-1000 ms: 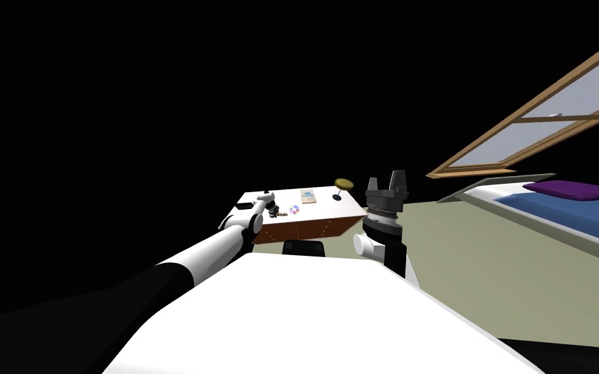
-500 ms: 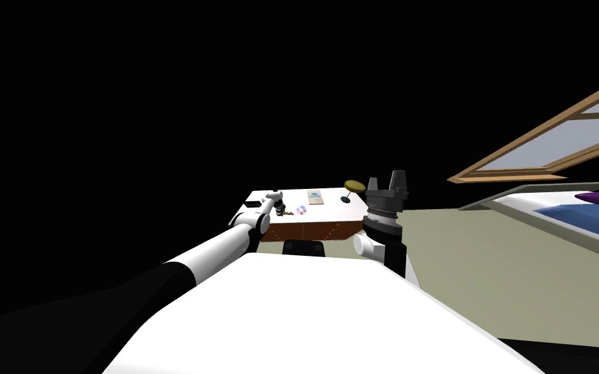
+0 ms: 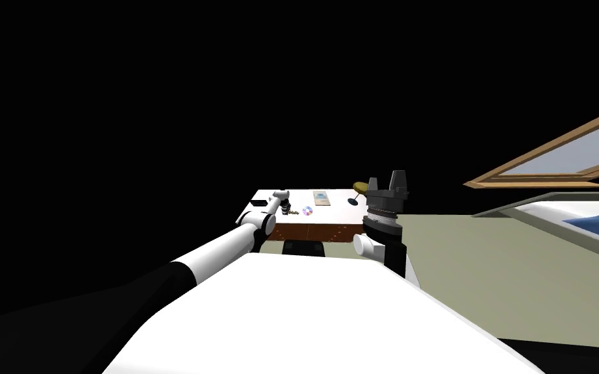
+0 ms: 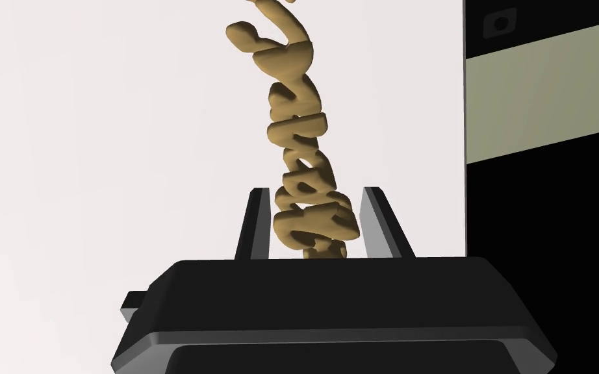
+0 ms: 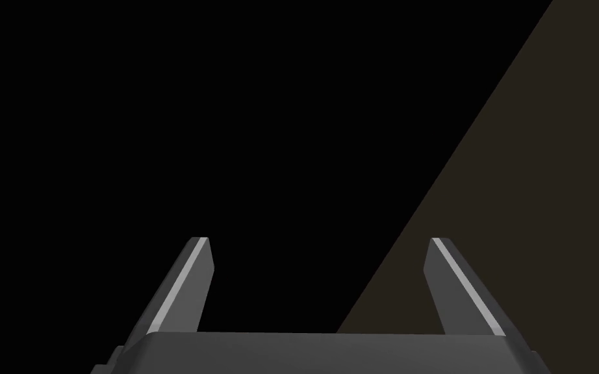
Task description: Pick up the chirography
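Chirography (image 4: pixel 298 130): on the left wrist view it is a tan strip of looped, cursive lettering. Its near end sits right between the two fingers (image 4: pixel 253 224) of my left gripper (image 4: pixel 315 191). The fingers stand narrow, one against each side of the last letters, so I read the gripper as clamped on it. From there the lettering runs straight out away from the gripper, over the white top of the desk (image 4: pixel 97 130). I cannot tell whether it rests on that surface or hangs just clear of it. To one side the desk top ends in a straight edge, with a band of olive floor (image 4: pixel 538 97) and a black area past it.

On the right wrist view, my right gripper (image 5: pixel 320 240) has its fingers wide apart with nothing between them. A black area and a flat dark brown surface lie behind.

On the head view, the left arm reaches forward and the left gripper (image 3: pixel 284 208) is down at the near left part of the desk (image 3: pixel 318 224), which has a white top and a brown front. The chirography there is too small for me to make out. A shiny disc (image 3: pixel 307 210) lies just beside the gripper, and a pale card (image 3: pixel 320 197) lies further back. A yellowish round thing on a dark foot (image 3: pixel 360 188) stands near the right corner. The right gripper (image 3: pixel 386 176) is held up, fingers pointing upward, well apart from the left one. A bed (image 3: pixel 590 224) with a blue cover stands off to the right.
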`<state>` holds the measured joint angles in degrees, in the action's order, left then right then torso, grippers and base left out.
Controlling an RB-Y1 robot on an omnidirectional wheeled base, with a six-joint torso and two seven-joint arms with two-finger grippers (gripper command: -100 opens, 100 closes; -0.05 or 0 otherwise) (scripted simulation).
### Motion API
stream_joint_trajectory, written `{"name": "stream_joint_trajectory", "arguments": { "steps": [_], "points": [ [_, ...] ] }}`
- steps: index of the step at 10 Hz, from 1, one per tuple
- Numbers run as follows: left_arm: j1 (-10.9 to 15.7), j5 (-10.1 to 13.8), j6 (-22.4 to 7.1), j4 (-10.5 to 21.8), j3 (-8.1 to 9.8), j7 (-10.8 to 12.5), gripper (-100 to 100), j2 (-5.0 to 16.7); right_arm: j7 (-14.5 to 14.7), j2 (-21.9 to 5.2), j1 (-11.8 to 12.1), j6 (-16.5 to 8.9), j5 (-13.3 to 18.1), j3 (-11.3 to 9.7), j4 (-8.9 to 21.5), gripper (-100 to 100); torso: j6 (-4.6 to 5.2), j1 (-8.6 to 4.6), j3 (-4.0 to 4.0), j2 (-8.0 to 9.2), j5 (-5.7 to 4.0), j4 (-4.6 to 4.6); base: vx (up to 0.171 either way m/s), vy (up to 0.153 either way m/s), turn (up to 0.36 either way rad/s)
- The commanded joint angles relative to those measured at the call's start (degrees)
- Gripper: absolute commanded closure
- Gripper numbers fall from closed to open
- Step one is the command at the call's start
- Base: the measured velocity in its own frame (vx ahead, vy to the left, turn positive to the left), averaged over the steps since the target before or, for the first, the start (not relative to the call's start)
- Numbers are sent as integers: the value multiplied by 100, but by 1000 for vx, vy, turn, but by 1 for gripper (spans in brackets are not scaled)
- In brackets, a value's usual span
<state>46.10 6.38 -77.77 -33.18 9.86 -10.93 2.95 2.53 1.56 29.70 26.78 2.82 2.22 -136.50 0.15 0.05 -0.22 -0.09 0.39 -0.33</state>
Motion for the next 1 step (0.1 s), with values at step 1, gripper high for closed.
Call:
{"name": "stream_joint_trajectory", "arguments": {
  "steps": [1],
  "points": [
    [0, 0, 0, 0, 0, 0, 0, 0, 0, 0, 0, 0, 0, 0, 0, 0, 0, 0, 0, 0, 0, 0, 0, 0, 0]
  ]
}}
